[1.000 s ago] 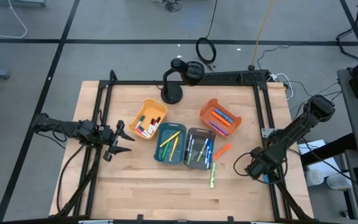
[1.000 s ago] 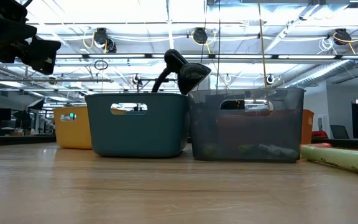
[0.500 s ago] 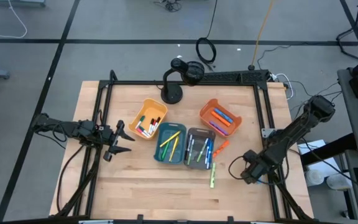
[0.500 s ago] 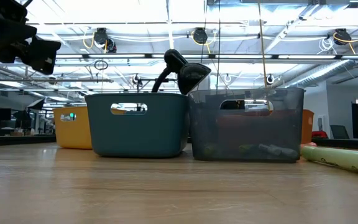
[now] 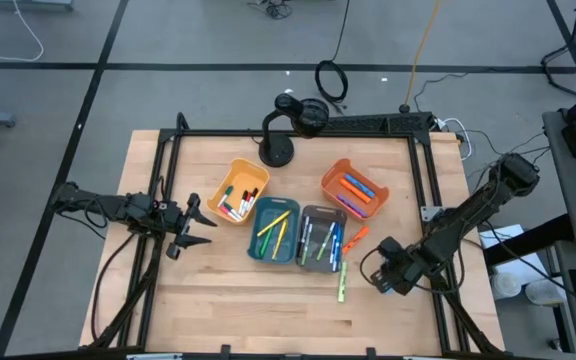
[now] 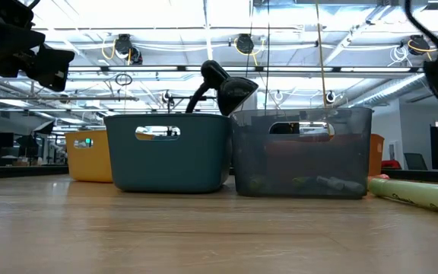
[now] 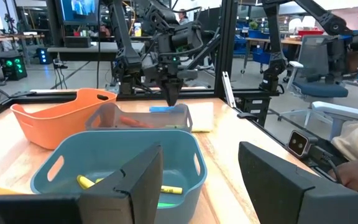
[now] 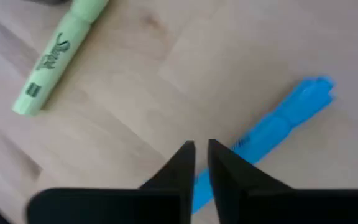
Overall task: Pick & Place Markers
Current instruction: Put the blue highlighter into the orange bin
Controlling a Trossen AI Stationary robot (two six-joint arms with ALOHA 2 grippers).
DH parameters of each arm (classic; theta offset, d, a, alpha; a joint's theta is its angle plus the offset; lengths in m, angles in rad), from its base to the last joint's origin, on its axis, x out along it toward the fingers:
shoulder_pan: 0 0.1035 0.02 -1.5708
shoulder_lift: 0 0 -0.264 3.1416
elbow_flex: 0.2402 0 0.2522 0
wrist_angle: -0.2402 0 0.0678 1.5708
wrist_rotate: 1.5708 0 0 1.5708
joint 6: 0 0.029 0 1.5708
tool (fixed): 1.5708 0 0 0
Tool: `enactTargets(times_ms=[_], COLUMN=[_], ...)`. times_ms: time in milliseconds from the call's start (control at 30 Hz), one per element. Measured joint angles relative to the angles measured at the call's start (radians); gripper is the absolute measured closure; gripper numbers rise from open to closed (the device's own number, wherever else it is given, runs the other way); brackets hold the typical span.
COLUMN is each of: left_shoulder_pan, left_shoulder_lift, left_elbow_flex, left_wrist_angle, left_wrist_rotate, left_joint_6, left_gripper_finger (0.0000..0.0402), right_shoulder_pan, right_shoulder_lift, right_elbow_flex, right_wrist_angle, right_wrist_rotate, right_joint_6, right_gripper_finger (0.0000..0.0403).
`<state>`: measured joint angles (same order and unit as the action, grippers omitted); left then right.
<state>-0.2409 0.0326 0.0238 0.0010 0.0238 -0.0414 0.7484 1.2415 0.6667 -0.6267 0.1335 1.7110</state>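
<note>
Right gripper (image 5: 376, 274) slid in toward green marker (image 5: 343, 281) since a second ago, fingers near-closed, empty; blue marker (image 8: 272, 127) beneath; pick imminent; left gripper (image 5: 190, 232) parked, open

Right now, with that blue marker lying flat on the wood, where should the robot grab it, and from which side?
Probably mid-barrel, from straight above, closing across its narrow width. The blue marker lies flat on the table, long and thin, so only its long sides offer purchase. The right gripper hovers over one end; the green marker lies well apart.
</note>
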Motion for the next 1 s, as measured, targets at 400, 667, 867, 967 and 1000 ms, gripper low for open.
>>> enactTargets(times_ms=[400,667,867,967,1000], left_shoulder_pan=[0.0,0.0,0.0,0.0,0.0], left_shoulder_lift=[0.0,0.0,0.0,0.0,0.0], left_elbow_flex=[0.0,0.0,0.0,0.0,0.0], left_wrist_angle=[0.001,0.001,0.001,0.002,0.002], left_wrist_rotate=[0.0,0.0,0.0,0.0,0.0], left_joint_6=[0.0,0.0,0.0,0.0,0.0], left_gripper_finger=[0.0188,0.0188,0.0188,0.0188,0.0188], right_shoulder_pan=[-0.078,-0.128,-0.169,-0.177,-0.178], right_shoulder_lift=[-0.005,-0.032,-0.053,-0.053,-0.053], right_elbow_flex=[-0.032,-0.032,-0.032,-0.032,-0.032], right_wrist_angle=[0.055,-0.003,-0.023,-0.072,-0.098], right_wrist_rotate=[-0.066,-0.252,-0.36,-0.423,-0.446], right_joint_6=[-0.118,-0.102,-0.075,-0.061,-0.049], right_gripper_finger=[0.0227,0.0233,0.0241,0.0243,0.0243])
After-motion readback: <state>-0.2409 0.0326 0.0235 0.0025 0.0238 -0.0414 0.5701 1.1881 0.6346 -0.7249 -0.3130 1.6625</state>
